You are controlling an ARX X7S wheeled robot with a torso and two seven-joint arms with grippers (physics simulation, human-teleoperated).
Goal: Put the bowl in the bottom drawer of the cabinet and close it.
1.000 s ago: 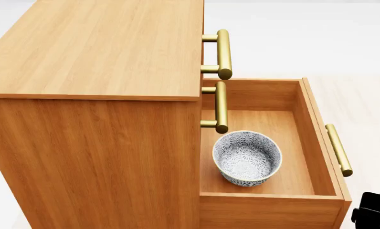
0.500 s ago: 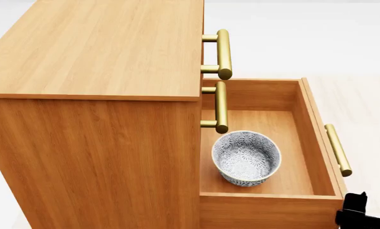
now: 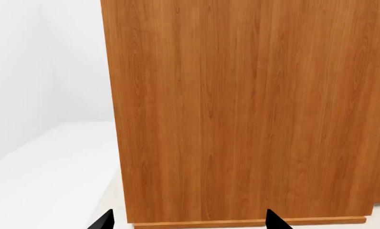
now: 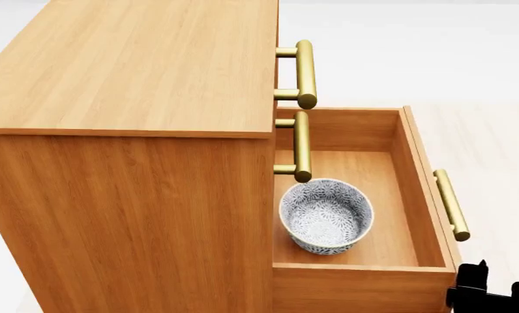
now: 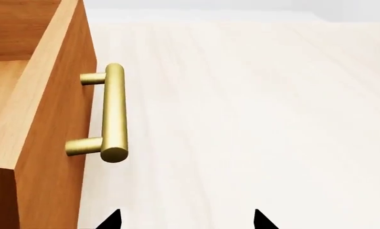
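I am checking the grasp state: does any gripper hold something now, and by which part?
Nothing is held. The patterned white bowl sits free in the open wooden bottom drawer; both the right gripper and left gripper are open and empty.

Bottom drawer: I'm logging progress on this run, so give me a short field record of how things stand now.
bowl: upright, inside the bottom drawer
bottom drawer: pulled out, not closed
drawer handle: brass bar, nothing gripping it
right hand: low by the drawer's front corner, fingertips apart, empty
left hand: facing the cabinet side panel, fingertips apart, empty
remaining: close the drawer
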